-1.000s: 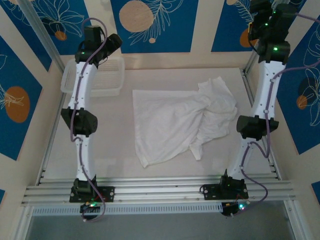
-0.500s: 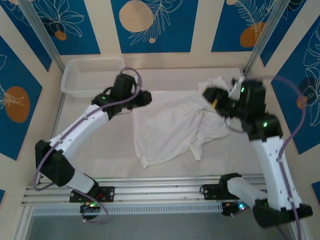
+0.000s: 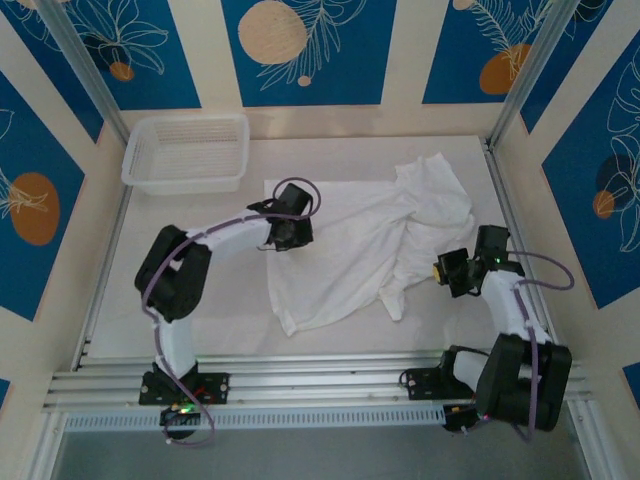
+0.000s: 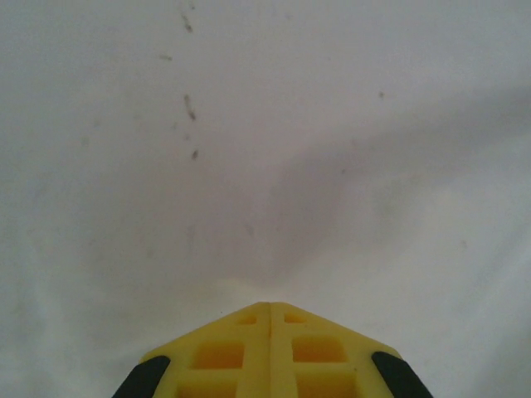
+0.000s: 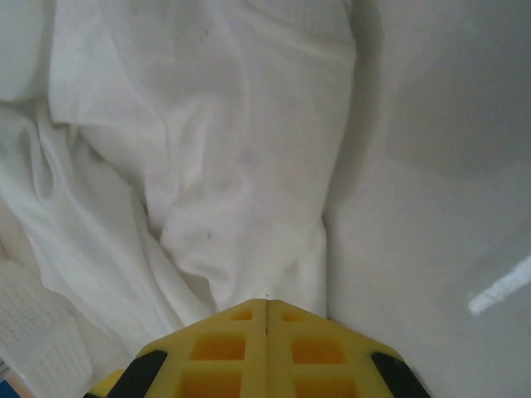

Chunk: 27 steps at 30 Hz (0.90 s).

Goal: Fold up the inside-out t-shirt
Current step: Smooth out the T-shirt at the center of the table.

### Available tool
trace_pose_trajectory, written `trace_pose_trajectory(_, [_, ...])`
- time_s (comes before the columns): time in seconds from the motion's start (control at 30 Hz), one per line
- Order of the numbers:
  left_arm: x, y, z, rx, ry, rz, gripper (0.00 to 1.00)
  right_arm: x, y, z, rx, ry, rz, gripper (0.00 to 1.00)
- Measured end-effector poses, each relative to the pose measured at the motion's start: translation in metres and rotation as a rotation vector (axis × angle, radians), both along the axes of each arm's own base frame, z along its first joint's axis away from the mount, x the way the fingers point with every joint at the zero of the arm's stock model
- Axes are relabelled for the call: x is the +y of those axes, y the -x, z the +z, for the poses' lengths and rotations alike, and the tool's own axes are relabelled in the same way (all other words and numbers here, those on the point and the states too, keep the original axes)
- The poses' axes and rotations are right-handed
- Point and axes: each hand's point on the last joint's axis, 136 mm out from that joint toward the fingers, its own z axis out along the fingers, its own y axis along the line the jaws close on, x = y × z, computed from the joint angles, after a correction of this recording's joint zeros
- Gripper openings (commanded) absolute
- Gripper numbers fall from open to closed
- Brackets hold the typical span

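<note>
T-shirt [image 3: 350, 250] on table [image 3: 230, 310], flat at left, bunched far right; long axis left-right. Left gripper [image 3: 283, 240] clenched over far-left edge, right gripper [image 3: 445, 270] clenched at near-right edge. Cloth pinched or not: cannot tell. Each arm nearest own end.

The white table [image 3: 350, 340] stands in a booth whose back wall [image 3: 300, 50] and side walls [image 3: 40, 200] alternate cream stripes with blue panels bearing orange discs and white outlined leaves. Metal posts [image 3: 85, 75] rise from its far corners, ribbed aluminium rails [image 3: 320, 385] run along its near edge, and grey floor [image 3: 300, 450] shows beyond. The light is soft and even.
</note>
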Motion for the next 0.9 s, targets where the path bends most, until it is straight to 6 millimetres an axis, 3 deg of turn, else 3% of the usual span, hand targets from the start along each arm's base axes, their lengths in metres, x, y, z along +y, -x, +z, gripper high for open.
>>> trace_pose_trajectory(0.13, [0.004,-0.005,-0.031,0.044,-0.021,0.049,0.00,-0.003,-0.016,-0.009,0.008,-0.003,0.021,0.00])
trace_pose_trajectory(0.2, [0.008,-0.017,-0.026,0.019,-0.009,0.075,0.00,-0.006,-0.019,-0.015,0.027,0.004,0.021,0.00])
trace_pose_trajectory(0.3, [0.025,-0.034,-0.029,0.010,-0.004,0.129,0.00,-0.012,-0.021,-0.027,0.076,0.014,0.011,0.00])
trace_pose_trajectory(0.53, [0.094,-0.088,-0.029,-0.026,0.003,0.284,0.00,-0.032,-0.030,-0.056,0.127,0.000,-0.059,0.00])
trace_pose_trajectory(0.67, [0.132,-0.108,-0.029,-0.042,-0.006,0.336,0.00,-0.045,-0.033,-0.056,0.120,0.011,-0.094,0.00])
trace_pose_trajectory(0.73, [0.141,-0.114,-0.028,-0.046,-0.007,0.332,0.00,-0.054,-0.031,-0.055,0.134,0.037,-0.107,0.00])
trace_pose_trajectory(0.9, [0.135,-0.129,-0.027,-0.040,-0.005,0.258,0.00,-0.083,-0.036,-0.039,0.149,0.143,-0.107,0.00])
